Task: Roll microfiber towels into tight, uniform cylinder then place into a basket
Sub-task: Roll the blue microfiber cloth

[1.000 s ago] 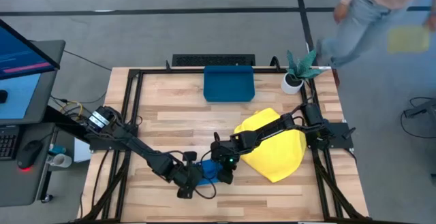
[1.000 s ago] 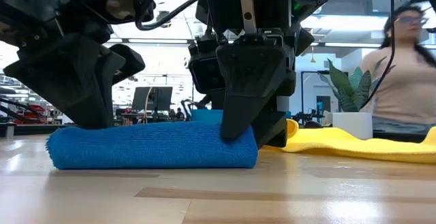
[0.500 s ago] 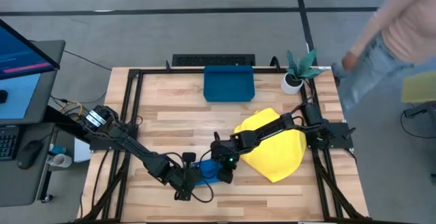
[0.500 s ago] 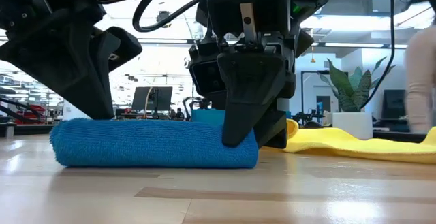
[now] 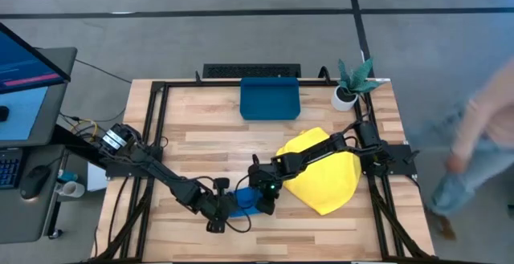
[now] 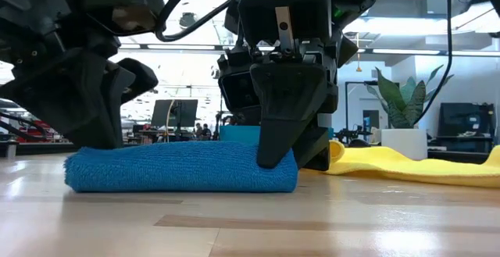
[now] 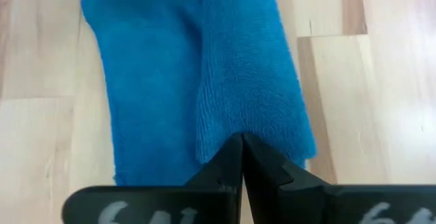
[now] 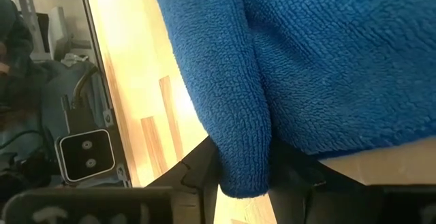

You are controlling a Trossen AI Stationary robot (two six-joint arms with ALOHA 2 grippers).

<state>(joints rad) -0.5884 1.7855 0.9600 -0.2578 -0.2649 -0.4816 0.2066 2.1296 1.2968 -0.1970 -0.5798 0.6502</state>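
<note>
From above, the blue towel (image 5: 245,201) lies near the front edge of the worktop (image 5: 201,148), caught between the left gripper (image 5: 218,213) and the right gripper (image 5: 265,203). The yellow towel (image 5: 325,172) is spread flat under the right arm, and the basket (image 5: 270,99) sits well apart at the back edge. If either arm lifts out of step with the other, I'd expect the roll to sag or unwind on the long carry to the basket.

From table height, the blue towel (image 6: 180,171) looks like a flattish roll rather than a true cylinder, its left end rounded and loose. The right gripper (image 6: 285,144) presses into its right end; the left one stands at its left end.

In the left wrist view, the left jaws are closed together with no gap, their tips meeting at the edge of the blue towel's (image 7: 204,74) overlapping flap. Whether they hold any cloth I cannot tell; a weak pinch there could let the flap peel open.

In the right wrist view, the right jaws are clamped on a thick fold of the blue towel (image 8: 306,54); gripping only an outer layer could pull the roll apart.
</note>
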